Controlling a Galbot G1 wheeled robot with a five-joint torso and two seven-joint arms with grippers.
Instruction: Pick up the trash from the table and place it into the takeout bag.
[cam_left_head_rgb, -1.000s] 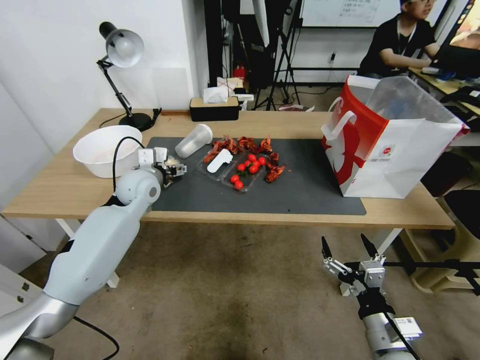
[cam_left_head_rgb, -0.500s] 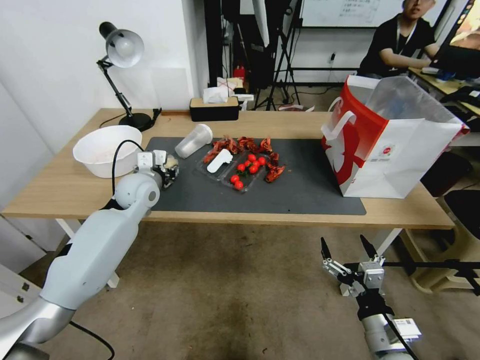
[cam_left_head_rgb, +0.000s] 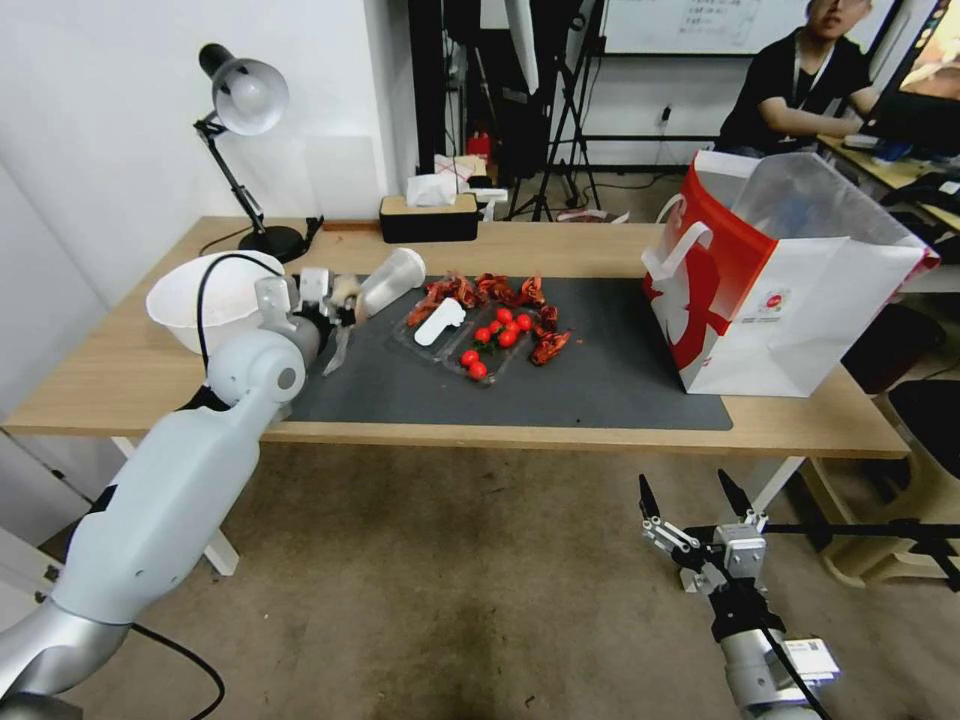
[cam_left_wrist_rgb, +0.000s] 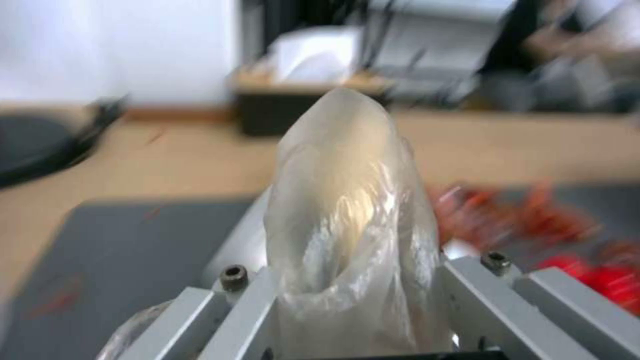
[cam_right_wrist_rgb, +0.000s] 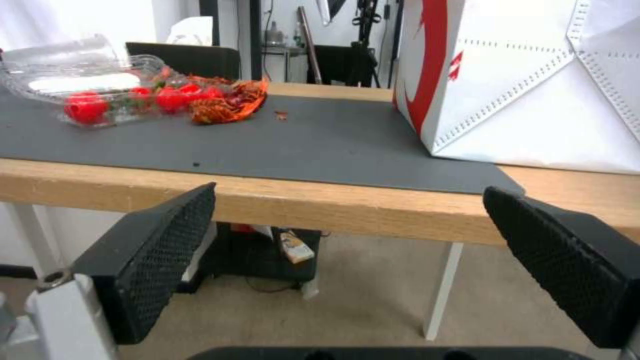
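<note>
Trash in the left gripper (cam_left_head_rgb: 340, 300): a clear bag with yellowish lump (cam_left_wrist_rgb: 347, 220), pinched between the metal fingers (cam_left_wrist_rgb: 233, 320), which are closed on its crumpled plastic. In the head view the clear bag (cam_left_head_rgb: 338, 318) hangs lifted above the left edge of the dark grey mat (cam_left_head_rgb: 600, 390), a loose tail of film drooping toward the mat. Just beside it, toward the back of the mat, a clear plastic cup (cam_left_head_rgb: 388, 281) lies on its side. Near the mat's middle sits a clear tray of small red tomatoes (cam_left_head_rgb: 490, 340) with a white piece in it, and crumpled red wrapper (cam_left_head_rgb: 485, 290) is strewn around its far side. A large white bowl (cam_left_head_rgb: 205, 300) stands on the table (cam_left_head_rgb: 130, 380) at its left end, partly behind the left arm. The takeout bag (cam_left_head_rgb: 770, 290) stands upright at the mat's right edge, mouth open. The right gripper (cam_left_head_rgb: 692, 505) hangs low before the table's front edge, below the bag, black fingers (cam_right_wrist_rgb: 160, 250) spread wide apart with nothing between them.
</note>
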